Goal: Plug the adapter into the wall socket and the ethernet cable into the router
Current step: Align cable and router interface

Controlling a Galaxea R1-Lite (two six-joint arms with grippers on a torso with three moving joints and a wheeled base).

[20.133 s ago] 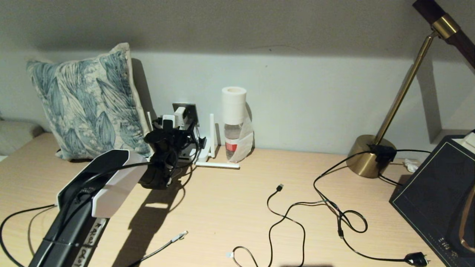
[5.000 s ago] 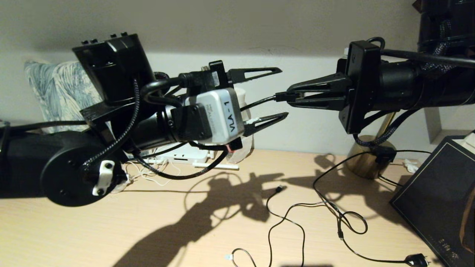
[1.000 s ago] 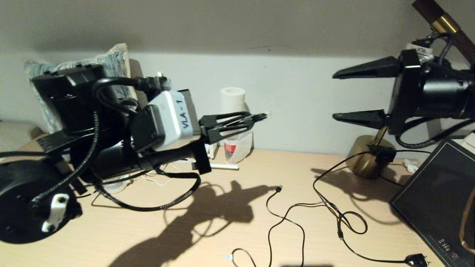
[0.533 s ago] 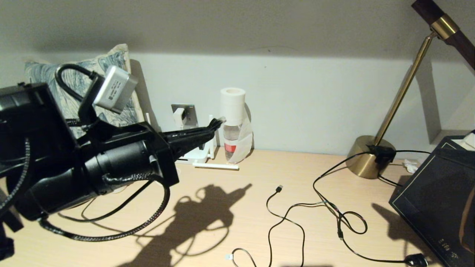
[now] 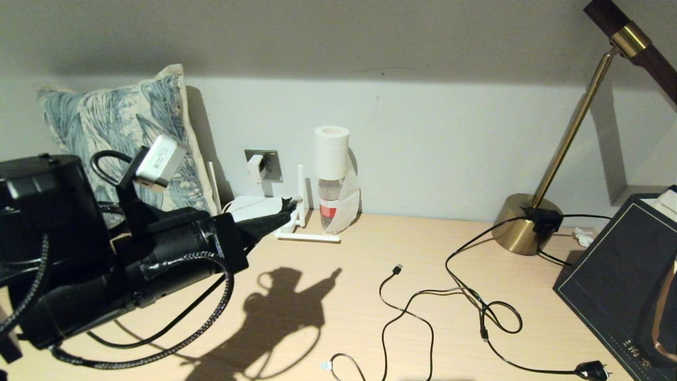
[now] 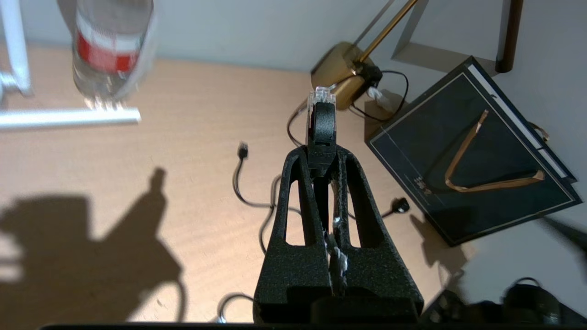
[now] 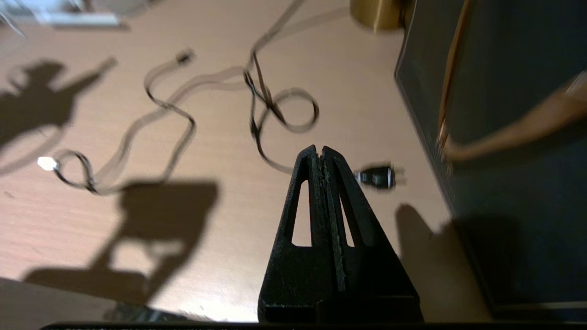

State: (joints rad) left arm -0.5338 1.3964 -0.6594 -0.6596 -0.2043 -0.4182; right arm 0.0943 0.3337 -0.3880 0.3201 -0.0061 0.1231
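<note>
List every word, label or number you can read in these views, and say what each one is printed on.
No text can be read here.
Bottle, red label: print too small to read.
Dark box, gold print near its corner: too small to read.
Silver camera housing on the left arm: any marking is too blurred to read.

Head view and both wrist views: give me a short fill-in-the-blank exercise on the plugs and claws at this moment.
1. The small white cube-shaped adapter sits in the square grey metallic wall ____.
2. The left claw is shut on the clear clip connector of the black ____ cable.
3. The right claw is shut and holds ____.
4. The left claw's tip is near the flat white ____ with stick antennas.

Missing words: socket; ethernet; nothing; router
</note>
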